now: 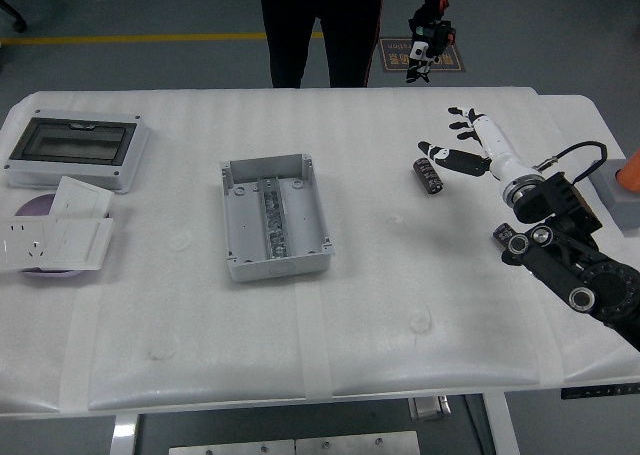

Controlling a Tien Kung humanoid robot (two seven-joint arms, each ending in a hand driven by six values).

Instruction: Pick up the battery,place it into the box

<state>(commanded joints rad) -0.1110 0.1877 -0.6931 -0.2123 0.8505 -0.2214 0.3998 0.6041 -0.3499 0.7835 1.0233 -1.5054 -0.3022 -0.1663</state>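
From the head view, the task is barely begun: the small dark cylindrical battery (428, 172) lies on the white padded table (400, 315), well apart from the open grey plastic box (273, 216), and the robot's white-fingered right hand (468, 147) sits just beside it with fingers spread, gripping nothing. Grasping, carrying and placing all remain, by my reading. The left arm is out of view, 2 gloved hands of the person (428, 43) show at the far edge, and the black forearm covers the table's right side, hiding whatever lies there.
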